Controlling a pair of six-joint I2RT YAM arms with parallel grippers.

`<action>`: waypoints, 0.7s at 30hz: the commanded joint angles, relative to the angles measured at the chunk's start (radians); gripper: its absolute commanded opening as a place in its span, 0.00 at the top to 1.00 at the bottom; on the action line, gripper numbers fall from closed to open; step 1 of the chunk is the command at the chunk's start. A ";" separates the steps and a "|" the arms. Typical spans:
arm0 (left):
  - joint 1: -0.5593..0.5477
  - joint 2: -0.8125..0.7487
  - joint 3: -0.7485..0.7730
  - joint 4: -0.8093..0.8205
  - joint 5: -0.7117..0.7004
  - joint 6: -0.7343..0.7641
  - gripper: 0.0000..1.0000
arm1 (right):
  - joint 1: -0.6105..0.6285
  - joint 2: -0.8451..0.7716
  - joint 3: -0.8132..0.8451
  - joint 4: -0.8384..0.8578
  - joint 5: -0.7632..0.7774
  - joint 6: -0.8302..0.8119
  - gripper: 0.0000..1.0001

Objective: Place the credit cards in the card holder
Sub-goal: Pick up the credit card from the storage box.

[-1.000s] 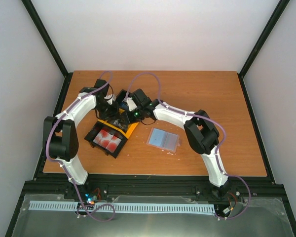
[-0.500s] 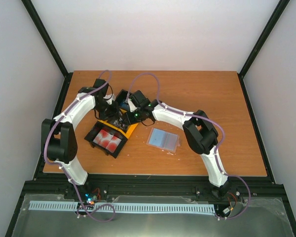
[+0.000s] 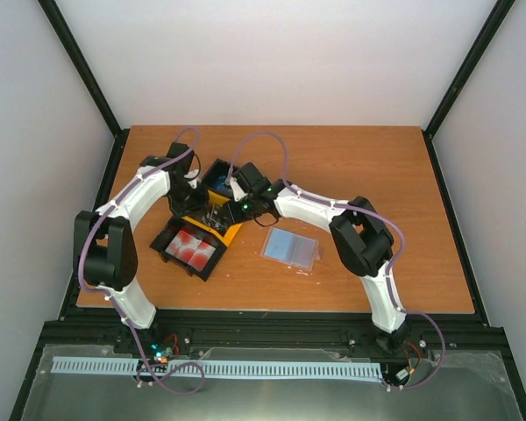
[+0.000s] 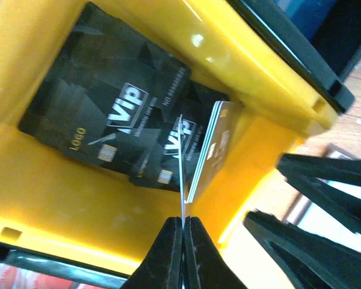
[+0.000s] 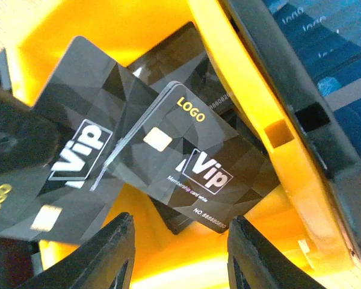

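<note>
Black credit cards lie in the yellow middle bin of the tray. My left gripper is shut on one black card, held upright and seen edge-on inside that bin. A small stack of black cards leans against the bin wall beside it. My right gripper is open and empty, its jaws just below the leaning stack. Red cards fill the near black bin, blue cards the far one. The card holder lies open on the table to the right, apart from both grippers.
The three-bin tray sits slanted at the table's left centre, with both arms meeting over it. The yellow bin lies below both grippers. Bare wooden table lies right of and behind the card holder.
Both grippers have shifted slightly over the yellow bin. The far black bin with the blue cards now shows more from above. The card holder has not moved.
</note>
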 commanded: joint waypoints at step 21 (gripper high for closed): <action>-0.015 -0.207 0.011 0.352 0.551 0.107 0.99 | -0.219 -0.486 -0.280 0.241 -0.263 0.185 0.34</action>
